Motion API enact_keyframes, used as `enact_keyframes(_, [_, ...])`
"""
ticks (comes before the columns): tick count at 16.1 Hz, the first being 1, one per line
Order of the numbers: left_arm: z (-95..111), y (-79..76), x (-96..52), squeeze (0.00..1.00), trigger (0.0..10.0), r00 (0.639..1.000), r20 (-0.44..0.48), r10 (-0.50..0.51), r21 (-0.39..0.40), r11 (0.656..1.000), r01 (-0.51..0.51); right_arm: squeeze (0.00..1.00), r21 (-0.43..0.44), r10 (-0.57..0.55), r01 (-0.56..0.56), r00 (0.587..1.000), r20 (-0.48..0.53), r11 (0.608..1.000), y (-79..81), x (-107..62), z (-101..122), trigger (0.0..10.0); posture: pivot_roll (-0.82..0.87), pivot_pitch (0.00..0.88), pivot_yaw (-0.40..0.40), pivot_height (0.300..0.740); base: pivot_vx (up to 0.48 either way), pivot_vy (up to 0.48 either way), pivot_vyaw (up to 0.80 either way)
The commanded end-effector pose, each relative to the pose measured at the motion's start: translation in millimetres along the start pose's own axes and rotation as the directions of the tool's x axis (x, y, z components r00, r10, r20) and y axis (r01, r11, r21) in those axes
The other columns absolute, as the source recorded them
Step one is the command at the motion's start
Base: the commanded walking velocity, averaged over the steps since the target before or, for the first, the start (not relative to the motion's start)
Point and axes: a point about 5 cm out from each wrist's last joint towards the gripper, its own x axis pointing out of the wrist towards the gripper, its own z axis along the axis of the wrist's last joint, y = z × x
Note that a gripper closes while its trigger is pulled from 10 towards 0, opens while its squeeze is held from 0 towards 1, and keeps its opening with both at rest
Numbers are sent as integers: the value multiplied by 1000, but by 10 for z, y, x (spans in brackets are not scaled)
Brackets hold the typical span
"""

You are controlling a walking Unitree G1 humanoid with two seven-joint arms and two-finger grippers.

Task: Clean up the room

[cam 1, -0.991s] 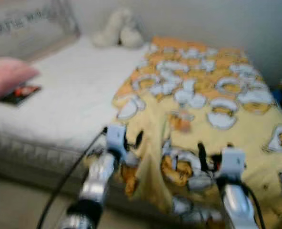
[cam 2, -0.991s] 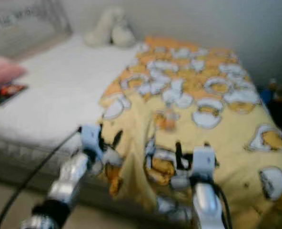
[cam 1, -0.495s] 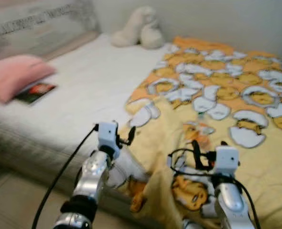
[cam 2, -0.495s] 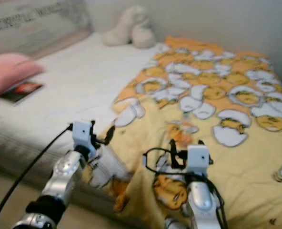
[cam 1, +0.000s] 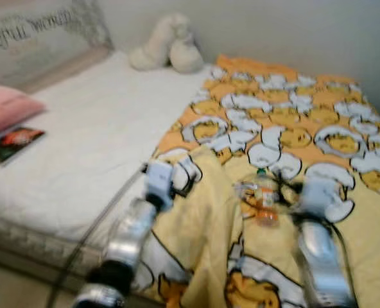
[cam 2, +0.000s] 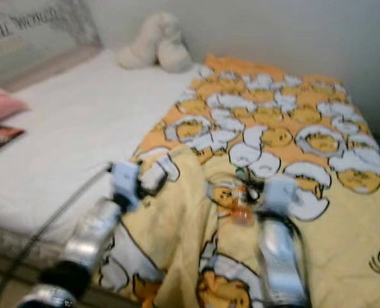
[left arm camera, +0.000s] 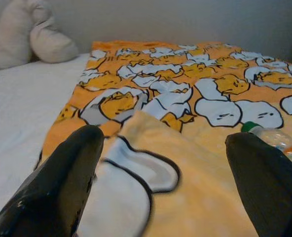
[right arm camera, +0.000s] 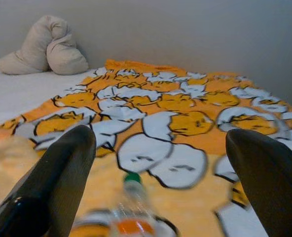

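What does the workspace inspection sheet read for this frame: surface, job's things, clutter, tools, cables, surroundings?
Surface: bed with white sheet, its right part under a yellow cartoon blanket with a fold rucked up at the near edge.
Job's things: plastic bottle, green cap, orange label, lying on the blanket.
Clutter: book beside a pink pillow; cream plush toy at the far wall.
Tools: left tool open over the blanket fold; right tool open, bottle lying between its fingers, not gripped.
Cables: black cable along the left arm; looped cable by the right wrist.
Surroundings: grey wall; patterned headboard.
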Motion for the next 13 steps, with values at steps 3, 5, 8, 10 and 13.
enact_keyframes(3, [376,-297,87,0,10000,917,19,-398,98,914,394,0,22,-100,101,993,-60,995,-167,368,45,10000,80,119,14,731,0,0,0])
enact_keyframes(5, [556,-329,2,0,10000,852,7,-523,147,843,517,0,30,-114,117,990,-82,993,-149,491,56,10000,159,204,13,731,0,0,0])
enact_keyframes(8, [851,-453,-226,0,10000,695,-33,-718,199,677,709,0,34,-110,117,981,-160,993,-114,623,-13,10000,217,296,9,731,0,0,0])
enact_keyframes(10, [1015,-624,-369,0,10000,605,-27,-796,197,589,784,0,41,-107,119,971,-212,992,-82,649,-73,10000,246,352,11,731,0,0,0])
enact_keyframes(13, [1110,-627,-395,0,10000,622,-28,-783,187,607,772,0,68,-103,127,953,-285,990,-39,644,-163,10000,267,378,3,731,0,0,0])
